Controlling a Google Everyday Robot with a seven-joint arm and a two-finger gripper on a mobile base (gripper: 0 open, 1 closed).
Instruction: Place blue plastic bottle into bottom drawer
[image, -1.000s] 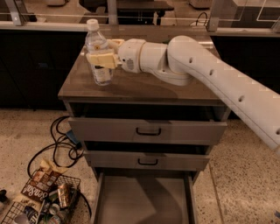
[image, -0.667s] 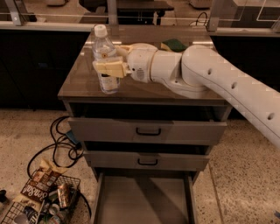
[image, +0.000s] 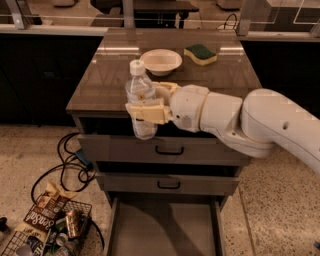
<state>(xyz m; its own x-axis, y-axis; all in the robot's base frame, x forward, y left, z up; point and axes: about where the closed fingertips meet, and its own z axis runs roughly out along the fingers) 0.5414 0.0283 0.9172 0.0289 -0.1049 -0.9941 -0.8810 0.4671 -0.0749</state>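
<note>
Grey cabinet (image: 100, 85), three drawers (image: 210, 151), bottom drawer (image: 165, 227) open; tool (image: 151, 101) at cabinet front clenching one blue plastic bottle (image: 139, 90).

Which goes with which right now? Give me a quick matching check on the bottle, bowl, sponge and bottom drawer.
Things:
1. blue plastic bottle
2. bowl
3. sponge
4. bottom drawer

Places or states:
A. pulled open, low on the cabinet
B. yellow with a green face, lying on the cabinet top
C. upright in the gripper, at the cabinet's front edge
D. cream, round, on the cabinet top beside the sponge

Pairs: 1-C, 2-D, 3-B, 4-A
</note>
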